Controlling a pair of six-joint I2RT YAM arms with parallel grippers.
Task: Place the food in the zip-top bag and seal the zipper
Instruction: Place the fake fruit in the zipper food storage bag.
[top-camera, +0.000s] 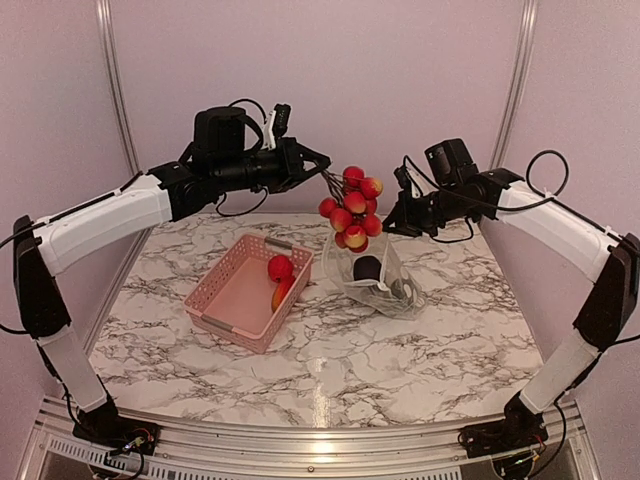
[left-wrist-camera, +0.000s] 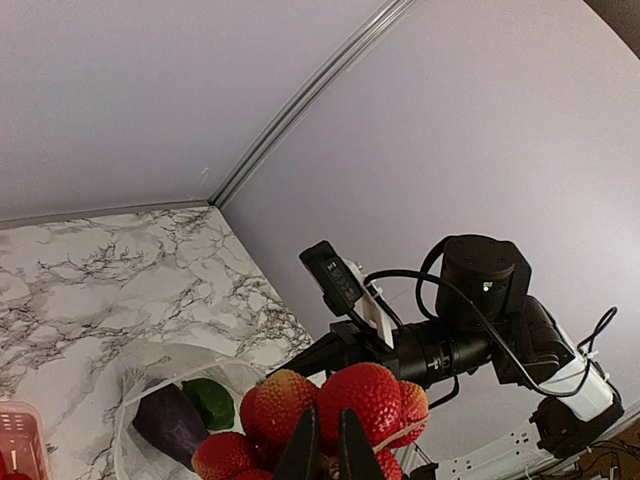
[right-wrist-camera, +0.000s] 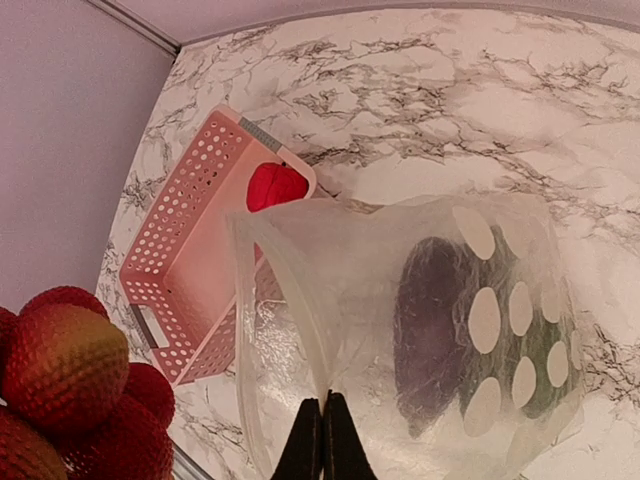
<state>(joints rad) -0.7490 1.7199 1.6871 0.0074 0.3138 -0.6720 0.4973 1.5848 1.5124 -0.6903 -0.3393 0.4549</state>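
Zip-top bag (top-camera: 342, 272), frame centre, holds eggplant (top-camera: 368, 268) and green piece (left-wrist-camera: 210, 400) — right jaws pinch its rim. Left jaws clench strawberry cluster (top-camera: 352, 205) above it. Pink basket (top-camera: 245, 333), centre-left, holds tomato (top-camera: 280, 267), orange piece (top-camera: 281, 295).

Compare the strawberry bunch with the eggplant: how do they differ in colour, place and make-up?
The strawberry bunch is red with yellowish patches; the eggplant is dark purple. The bunch hangs from the left pincer; the eggplant sits inside the clear bag. The bunch is many pieces; the eggplant one. Both are toy food.
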